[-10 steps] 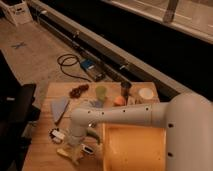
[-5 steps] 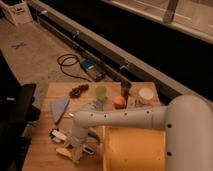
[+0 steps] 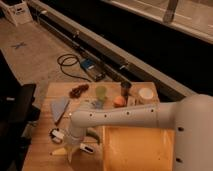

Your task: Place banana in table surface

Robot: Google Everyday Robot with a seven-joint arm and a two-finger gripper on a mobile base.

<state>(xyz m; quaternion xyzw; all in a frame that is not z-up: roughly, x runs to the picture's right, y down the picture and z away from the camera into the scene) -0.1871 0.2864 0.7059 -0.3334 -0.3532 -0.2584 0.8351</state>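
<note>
- Banana [image 3: 61, 150] — small, pale yellow, lying low at the near-left of the tabletop [image 3: 42, 155], right under the end effector [image 3: 70, 148]; whether it already rests on the wood or hangs just above it can't be told.
- End effector sits at the end of the white arm [image 3: 120, 117], pointing down over the banana; whether it is clamped on the fruit or released — cannot tell.
- Handling guess: light, soft skin, bruises if squeezed hard, slightly curved so it may roll a little when let go. Best hold looks like mid-length, across the narrow width, gentle pressure.
- White-handled tool [image 3: 86, 148] lies just beside the banana on the right; another small white item [image 3: 56, 134] is near on the left.
- Yellow tub [image 3: 137, 149] — big, takes up the near-right of the tabletop; inside looks bare, nothing visible in it.
- Green cup [image 3: 101, 92], dark cup [image 3: 125, 89] and white bowl [image 3: 145, 94] stand along the far edge; contents not visible.
- Orange fruit [image 3: 119, 101] sits between the cups; blue cloth [image 3: 59, 107] at left; brown item [image 3: 78, 90] at the far-left.
</note>
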